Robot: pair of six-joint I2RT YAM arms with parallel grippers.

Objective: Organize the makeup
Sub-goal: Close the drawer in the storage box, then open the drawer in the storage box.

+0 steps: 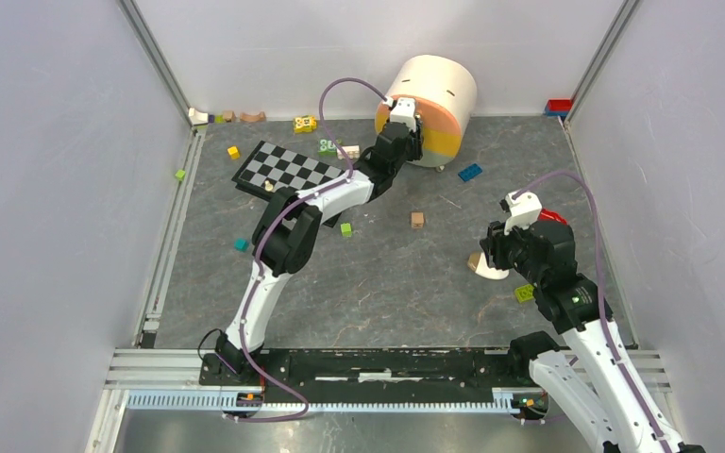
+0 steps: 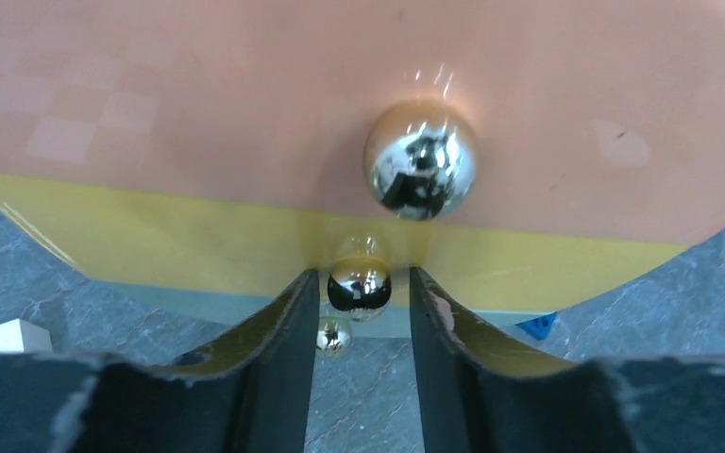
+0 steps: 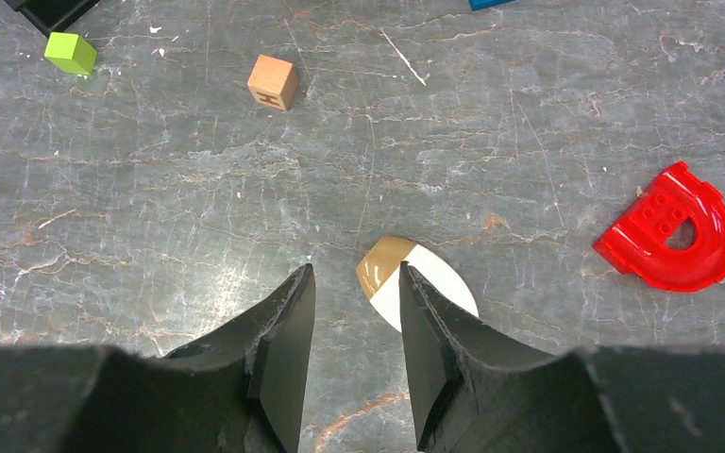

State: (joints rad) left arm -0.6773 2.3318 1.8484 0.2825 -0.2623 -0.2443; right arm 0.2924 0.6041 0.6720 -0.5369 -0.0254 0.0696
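Sponge (image 3: 420, 288), white and egg-shaped with a tan tip, lies on the grey table (image 3: 151, 189) just ahead of the right gripper (image 3: 354, 274), partly hidden by one finger. Those jaws stand apart, empty. The left gripper (image 2: 362, 274) is parted too, flanking a small chrome knob (image 2: 359, 288) on the round peach-and-yellow case (image 2: 198, 113).

Bare table (image 3: 198, 217) surrounds the white sponge (image 3: 425, 293); red arch brick (image 3: 670, 229) and wooden cube (image 3: 273, 81) lie well apart.
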